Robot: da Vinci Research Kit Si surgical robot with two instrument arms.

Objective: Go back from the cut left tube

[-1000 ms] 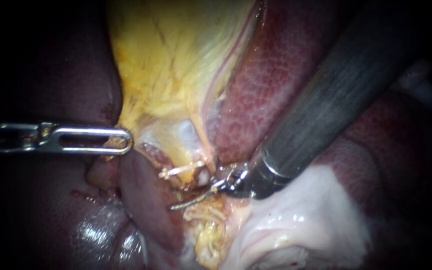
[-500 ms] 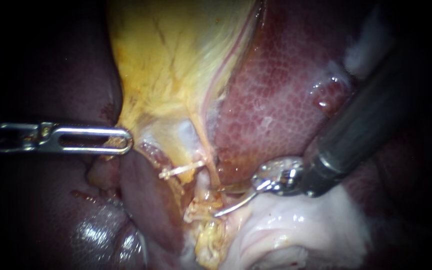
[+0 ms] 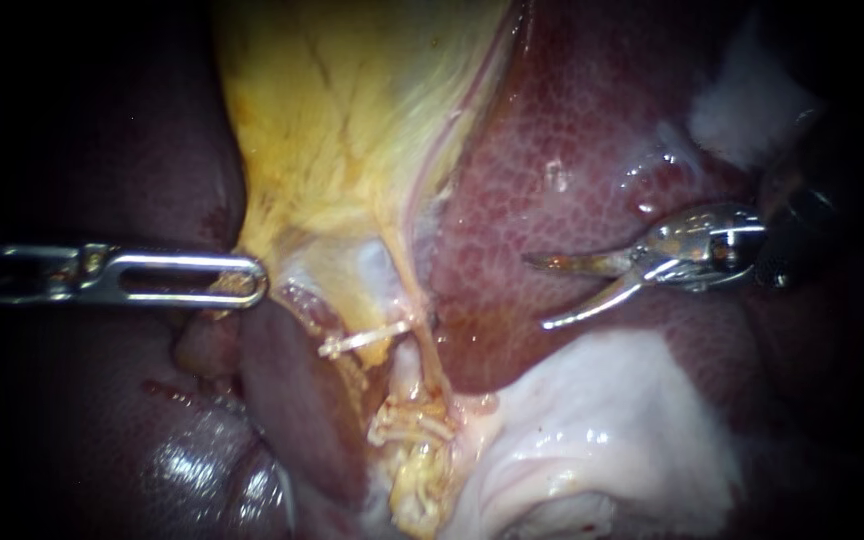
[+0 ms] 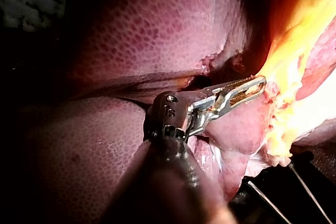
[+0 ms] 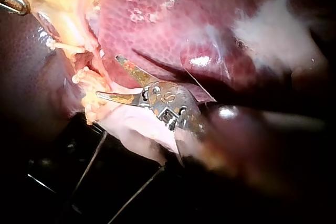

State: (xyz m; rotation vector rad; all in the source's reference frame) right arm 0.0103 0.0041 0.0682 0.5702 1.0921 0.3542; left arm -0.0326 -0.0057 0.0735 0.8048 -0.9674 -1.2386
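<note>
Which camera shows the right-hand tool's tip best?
The endoscope view: the right instrument shows its open jaws whole, side-on, over the liver. The right wrist view shows them from behind; the left wrist view shows nothing of it.

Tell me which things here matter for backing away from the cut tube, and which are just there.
In the job:
right instrument, now clear of the tubes
clipped tube stump
clip above it

Just there:
left instrument, holding the gallbladder
liver
pale tissue

Liver (image 3: 562, 180) dark red, net-mottled; gallbladder (image 3: 352, 130) yellow; loose tissue (image 3: 602, 430) pale white; right instrument (image 3: 536, 292) silver.
</note>
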